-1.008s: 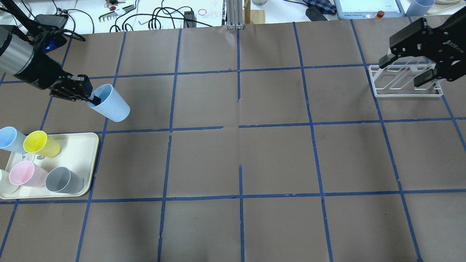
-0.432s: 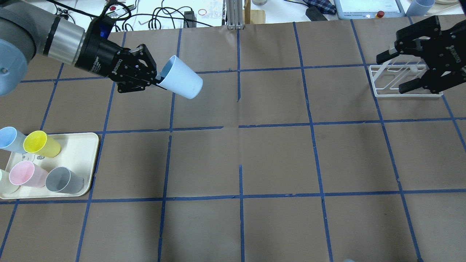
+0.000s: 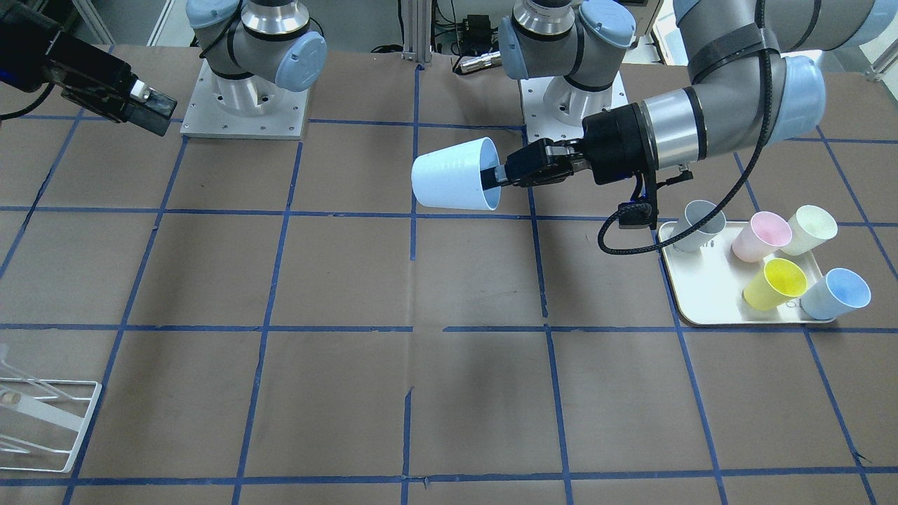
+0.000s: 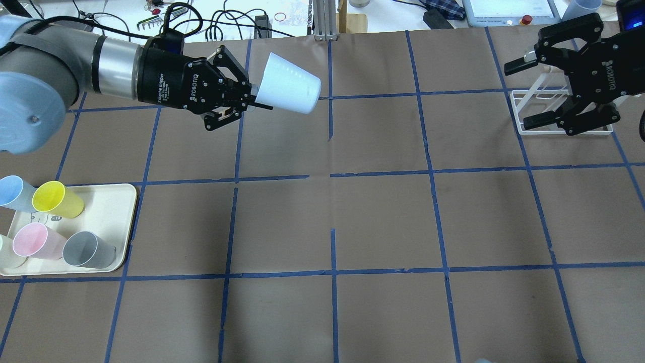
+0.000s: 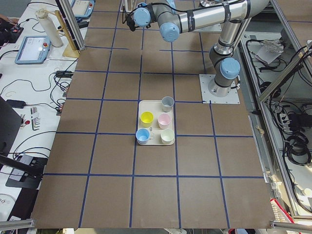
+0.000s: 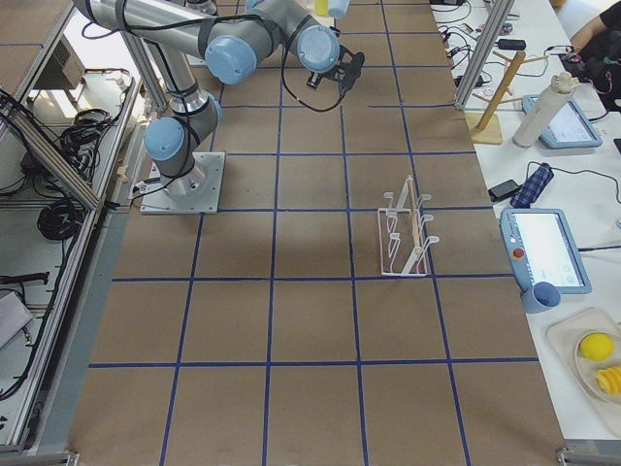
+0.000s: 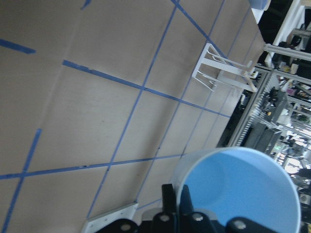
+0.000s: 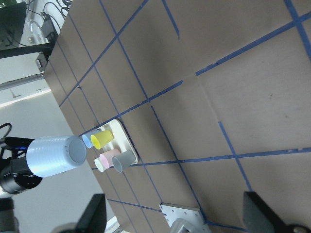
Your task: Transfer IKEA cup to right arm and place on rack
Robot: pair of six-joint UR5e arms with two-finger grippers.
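Observation:
My left gripper (image 4: 254,98) is shut on the rim of a light-blue IKEA cup (image 4: 289,91) and holds it on its side above the table, base pointing right. In the front view the left gripper (image 3: 494,175) grips the cup (image 3: 452,184) with one finger inside the rim. The left wrist view shows the cup's inside (image 7: 238,189). My right gripper (image 4: 526,93) is open and empty, hovering high, off to the side of the white wire rack (image 4: 554,133) at the far right. The right wrist view shows the cup (image 8: 56,155) from afar. The two grippers are far apart.
A cream tray (image 4: 111,201) at the left front holds a second light-blue cup (image 4: 12,191), a yellow cup (image 4: 55,199), a pink cup (image 4: 35,242) and a grey cup (image 4: 88,249). Cables and tools lie beyond the table's far edge.
My left arm has lifted the cup and carried it right, toward the table's middle, turning it level with its base to the right. My right gripper has turned and stays open.

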